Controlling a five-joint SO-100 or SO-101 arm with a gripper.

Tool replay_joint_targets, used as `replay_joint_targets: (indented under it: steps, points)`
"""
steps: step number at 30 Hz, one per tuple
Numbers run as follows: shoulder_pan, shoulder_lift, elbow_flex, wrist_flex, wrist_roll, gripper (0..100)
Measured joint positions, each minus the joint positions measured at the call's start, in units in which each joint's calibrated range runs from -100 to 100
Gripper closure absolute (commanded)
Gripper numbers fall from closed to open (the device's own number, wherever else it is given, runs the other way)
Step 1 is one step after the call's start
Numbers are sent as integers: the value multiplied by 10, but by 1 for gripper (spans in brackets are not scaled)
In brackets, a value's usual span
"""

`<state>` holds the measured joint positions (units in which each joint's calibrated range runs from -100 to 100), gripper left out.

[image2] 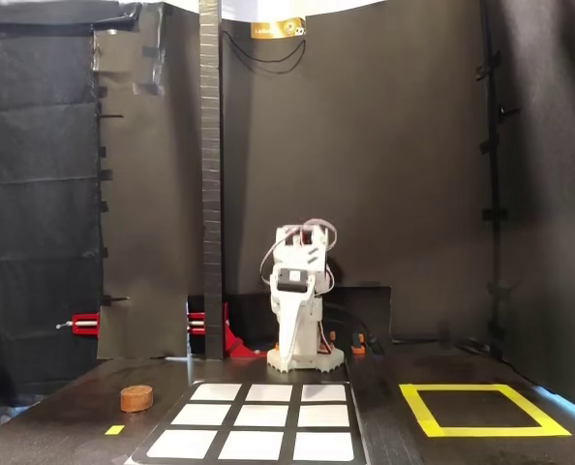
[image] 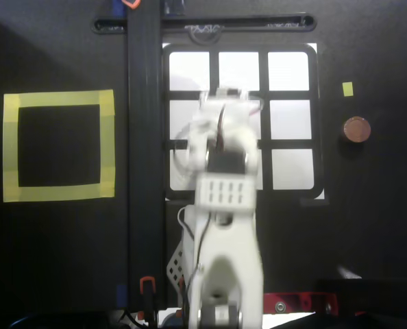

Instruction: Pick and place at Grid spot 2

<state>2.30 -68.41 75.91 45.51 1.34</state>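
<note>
Overhead view, left to right: yellow tape square [image: 58, 146] near the table's left edge; my blurred arm [image: 220, 185] over the grid; Grid spot 2 [image: 239, 70] empty; brown disc [image: 356, 129] toward the right edge. Gripper spread: I cannot tell. Risk, I judge: swinging rightward fast could knock the disc away.

Grid spot 2 [image: 239, 70]: bright white square cell, black-bordered, flat on the bench, middle of the grid's 12 o'clock row in overhead view. Nothing rests on it.
</note>
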Motion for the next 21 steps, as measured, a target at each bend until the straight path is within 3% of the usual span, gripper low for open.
replay_joint_targets:
  steps: [9,18,21]
  points:
    - [28,399,-467,216,0,100]
    - [43,688,-791,400,1,100]
    - [43,708,-813,415,5,100]
